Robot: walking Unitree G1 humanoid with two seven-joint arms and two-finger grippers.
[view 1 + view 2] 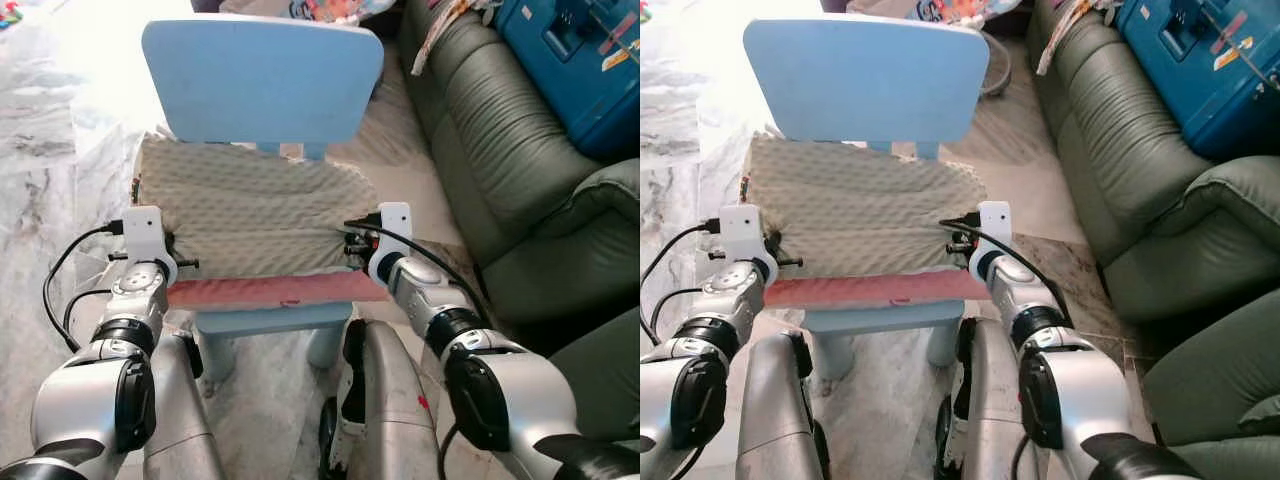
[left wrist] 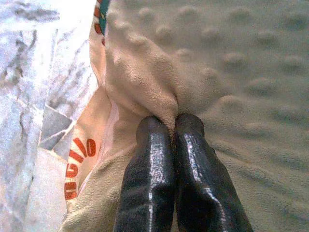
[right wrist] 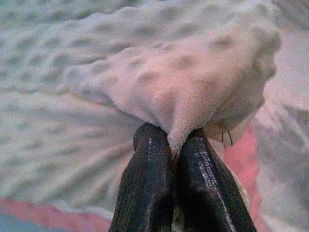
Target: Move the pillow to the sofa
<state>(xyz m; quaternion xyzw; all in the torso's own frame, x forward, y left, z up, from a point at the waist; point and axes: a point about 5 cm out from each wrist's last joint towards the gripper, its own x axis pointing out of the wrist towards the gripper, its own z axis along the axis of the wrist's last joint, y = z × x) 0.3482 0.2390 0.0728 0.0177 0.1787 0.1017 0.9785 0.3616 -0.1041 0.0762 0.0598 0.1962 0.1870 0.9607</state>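
A dark green sofa (image 1: 520,170) runs along the robot's right, with a blue case (image 1: 580,60) on its seat. Just beside it stands a small blue chair (image 1: 262,80) on the marble floor (image 1: 50,150). The beige dotted pillow (image 1: 250,215) lies on the chair seat, its red edge toward the robot. The left gripper (image 2: 166,128) has its jaws pressed together on a fold at the pillow's left side; the right gripper (image 3: 174,140) pinches a fold at its right side.
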